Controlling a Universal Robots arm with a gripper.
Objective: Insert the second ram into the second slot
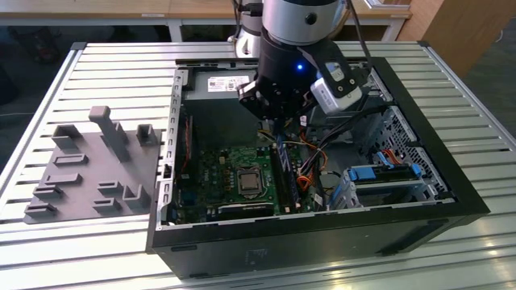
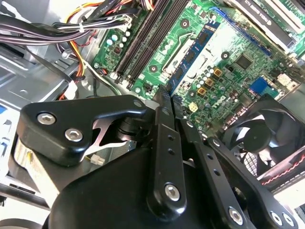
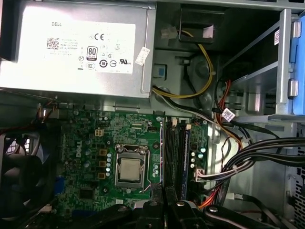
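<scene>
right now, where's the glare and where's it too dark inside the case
Exterior view: the table slats glare pale, the case interior under the arm sits in shadow, and a blue light glows on the wrist. First wrist view: the power supply label is the brightest patch, the fan nearly black. Second wrist view: the motherboard is evenly lit, the gripper a dark mass before it.

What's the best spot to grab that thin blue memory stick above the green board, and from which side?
The memory stick is already held in my closed fingertips, above the board by the dark slots, so I don't need to grab it again.
</scene>
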